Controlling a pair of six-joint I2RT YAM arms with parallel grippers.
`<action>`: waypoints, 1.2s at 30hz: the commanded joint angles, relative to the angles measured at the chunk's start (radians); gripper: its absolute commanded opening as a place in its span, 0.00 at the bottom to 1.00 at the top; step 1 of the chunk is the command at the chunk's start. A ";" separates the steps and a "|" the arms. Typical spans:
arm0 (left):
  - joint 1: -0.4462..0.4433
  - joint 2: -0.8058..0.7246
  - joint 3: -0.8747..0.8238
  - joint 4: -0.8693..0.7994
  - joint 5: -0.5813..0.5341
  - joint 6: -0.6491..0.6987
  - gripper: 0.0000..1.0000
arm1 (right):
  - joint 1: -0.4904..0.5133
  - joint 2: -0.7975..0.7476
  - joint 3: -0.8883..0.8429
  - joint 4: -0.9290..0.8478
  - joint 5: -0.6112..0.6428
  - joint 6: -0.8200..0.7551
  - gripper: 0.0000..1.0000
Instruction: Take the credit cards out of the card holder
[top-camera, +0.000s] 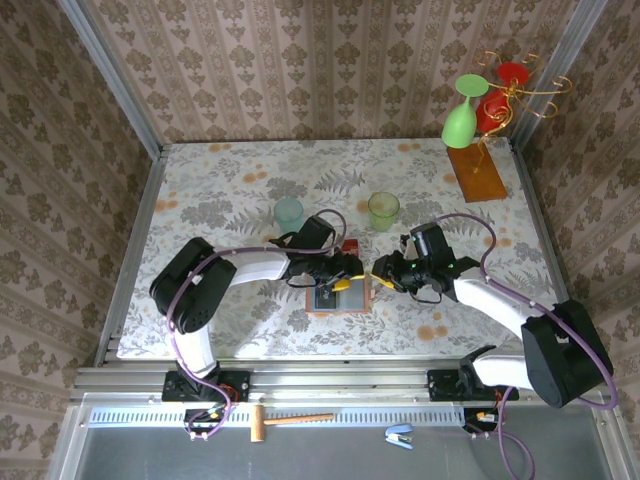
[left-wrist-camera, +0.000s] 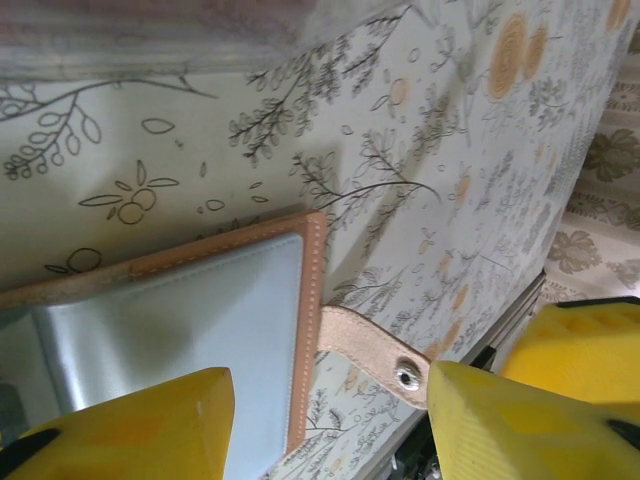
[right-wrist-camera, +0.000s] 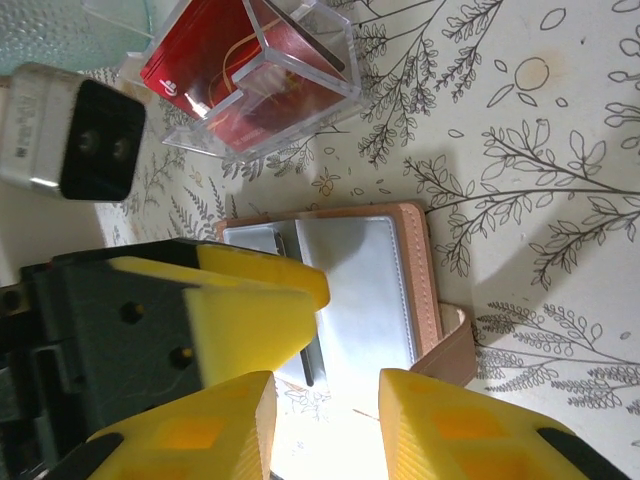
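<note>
A flowery tablecloth (top-camera: 230, 180) is spread over the whole table, with patterned wallpaper seen on the walls around it. Lowest in the top view, a small hammer (top-camera: 290, 420) and a blue stapler (top-camera: 398, 433) are laid on the metal ledge, just below the two arm bases. A bit higher, around the middle of the frame, the card holder (top-camera: 338, 298) is found lying open and flat on the cloth. Its grey-blue inside is turned up, and its tan edge and snap strap (left-wrist-camera: 375, 350) are shown clearly in the left wrist view. The left gripper (top-camera: 343, 283) is positioned right over it from the left. Its jaws are held apart, with the stitched edge and strap seen in the gap and nothing pinched. In the right wrist view one of its yellow fingers (right-wrist-camera: 255, 305) is seen over the inner pocket, though whether it's touching can't be told. The right gripper (top-camera: 380, 274) is positioned at the holder's upper right corner, jaws parted a little, and nothing is seen held between them. Just above the holder in the frame, the credit cards (top-camera: 350, 247), red ones, are stacked in a clear plastic box (right-wrist-camera: 330, 60). Further up, a teal cup (top-camera: 289, 211) and a green cup (top-camera: 383, 210) are set apart. In the upper right corner a glass stand (top-camera: 477, 175) is placed, with a green glass (top-camera: 460, 115) and a red glass (top-camera: 497, 100) hung on it.
</note>
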 joint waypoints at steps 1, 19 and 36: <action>0.012 -0.062 0.005 -0.023 -0.011 0.023 0.54 | 0.001 0.026 0.009 0.041 -0.034 0.018 0.33; 0.053 -0.196 -0.161 0.023 -0.050 -0.004 0.55 | 0.141 0.231 0.144 0.093 -0.033 0.046 0.32; 0.112 -0.309 -0.348 0.080 -0.066 -0.014 0.46 | 0.252 0.378 0.287 0.066 -0.014 0.061 0.32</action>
